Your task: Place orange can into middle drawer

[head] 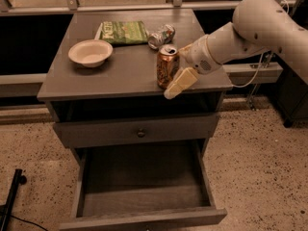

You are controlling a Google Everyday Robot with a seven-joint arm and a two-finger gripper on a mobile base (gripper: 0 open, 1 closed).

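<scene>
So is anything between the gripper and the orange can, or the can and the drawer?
Nothing visible. The gripper is right beside the orange can, and the middle drawer below stands pulled out, floor bare.
</scene>
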